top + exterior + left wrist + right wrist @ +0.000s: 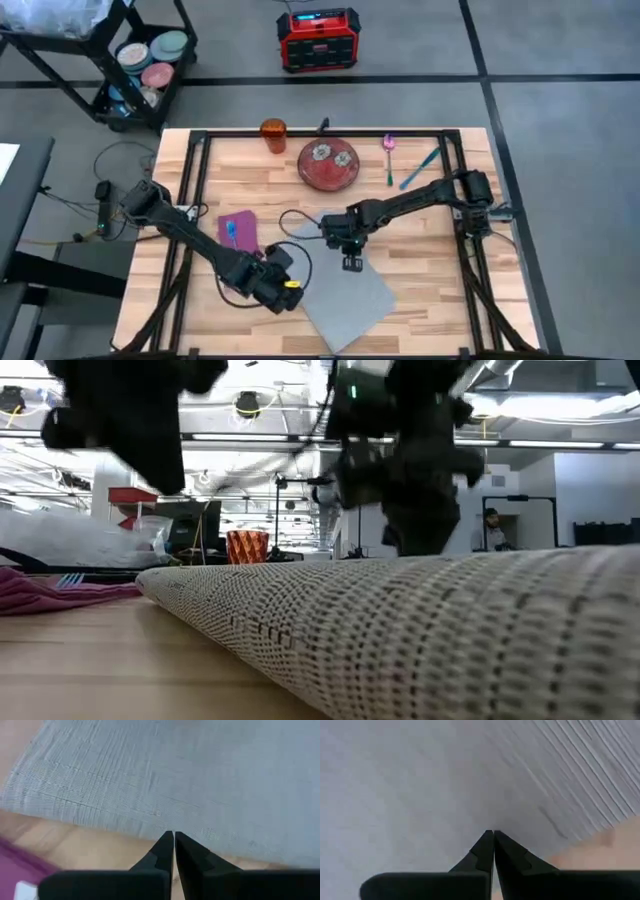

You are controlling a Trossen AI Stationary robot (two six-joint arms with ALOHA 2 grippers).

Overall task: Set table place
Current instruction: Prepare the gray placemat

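Grey woven rectangular placemat [420, 630] lies on the light wood plank table [430, 215], both grippers [283, 292] [351, 262] closed on its edges, red case [318, 40] at twelve o'clock.

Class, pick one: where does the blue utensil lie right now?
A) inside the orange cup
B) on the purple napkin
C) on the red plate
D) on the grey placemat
B: in the high view the blue utensil lies on the purple napkin, left of the grey placemat.
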